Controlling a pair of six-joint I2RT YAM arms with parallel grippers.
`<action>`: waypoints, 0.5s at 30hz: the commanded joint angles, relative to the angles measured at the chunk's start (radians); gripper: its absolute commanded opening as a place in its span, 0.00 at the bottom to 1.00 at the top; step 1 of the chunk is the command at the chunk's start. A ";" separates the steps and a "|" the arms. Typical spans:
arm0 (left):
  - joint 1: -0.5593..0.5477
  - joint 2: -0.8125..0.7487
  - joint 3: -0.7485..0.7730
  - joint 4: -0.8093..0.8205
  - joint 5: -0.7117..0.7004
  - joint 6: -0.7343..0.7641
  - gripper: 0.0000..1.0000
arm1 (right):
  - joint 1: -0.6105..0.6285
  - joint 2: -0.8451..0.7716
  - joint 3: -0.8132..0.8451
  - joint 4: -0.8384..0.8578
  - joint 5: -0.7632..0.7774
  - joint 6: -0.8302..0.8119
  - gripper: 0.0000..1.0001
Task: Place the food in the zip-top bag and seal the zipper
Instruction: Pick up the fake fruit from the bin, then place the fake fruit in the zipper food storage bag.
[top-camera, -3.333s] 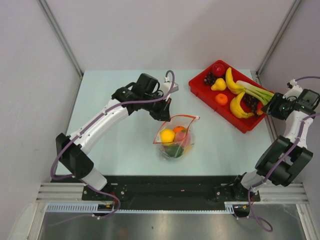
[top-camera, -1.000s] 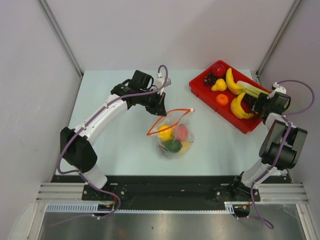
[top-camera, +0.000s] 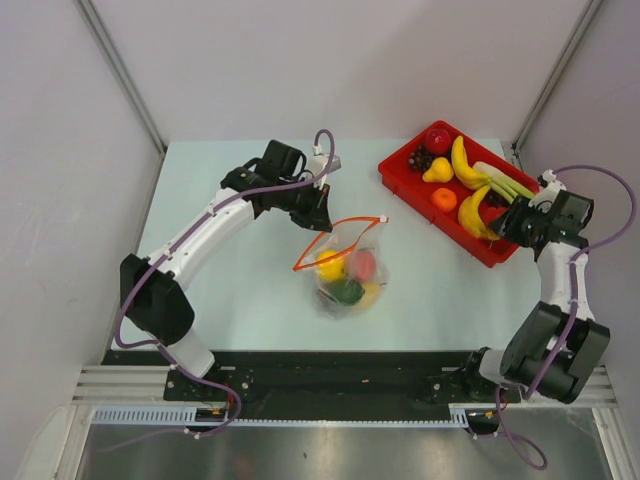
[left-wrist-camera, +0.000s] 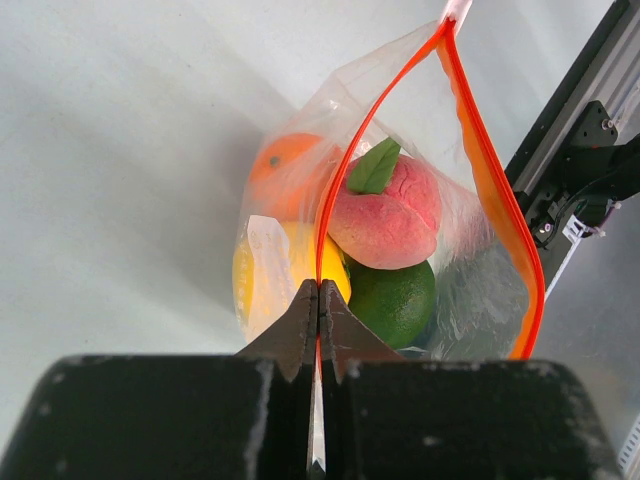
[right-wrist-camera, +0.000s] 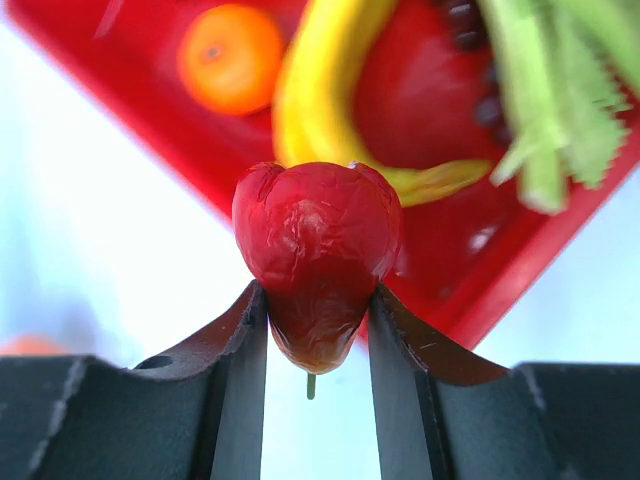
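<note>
The zip-top bag (top-camera: 348, 268) lies mid-table with its mouth gaping toward the back. Its zipper (top-camera: 333, 238) is an orange-red strip, and my left gripper (top-camera: 318, 213) is shut on the left side of it (left-wrist-camera: 318, 290). Food inside the bag: a pink peach (left-wrist-camera: 385, 210), a green fruit (left-wrist-camera: 395, 300), an orange one (left-wrist-camera: 285, 160) and a yellow one (left-wrist-camera: 250, 280). My right gripper (top-camera: 507, 226) hangs over the near right edge of the red tray, shut on a wrinkled dark-red fruit (right-wrist-camera: 316, 225) between its fingers (right-wrist-camera: 240, 340).
The red tray (top-camera: 392, 172) at the back right holds a red apple (top-camera: 437, 139), dark grapes (top-camera: 420, 157), a yellow pear (top-camera: 437, 170), an orange (top-camera: 444, 198), bananas (top-camera: 466, 165) and a green leek (top-camera: 505, 180). Walls enclose the table on three sides.
My right gripper has closed on the dark-red fruit and moved inward over the tray. The left gripper and the bag's mouth have shifted slightly.
</note>
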 joint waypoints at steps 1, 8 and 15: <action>0.005 -0.050 0.015 0.003 0.021 -0.007 0.00 | 0.031 -0.137 0.006 -0.097 -0.173 -0.026 0.04; 0.002 -0.065 0.015 -0.017 0.018 -0.007 0.00 | 0.176 -0.307 0.068 -0.117 -0.331 -0.159 0.00; -0.054 -0.098 0.049 -0.060 0.026 0.025 0.00 | 0.499 -0.378 0.174 -0.051 -0.336 -0.403 0.00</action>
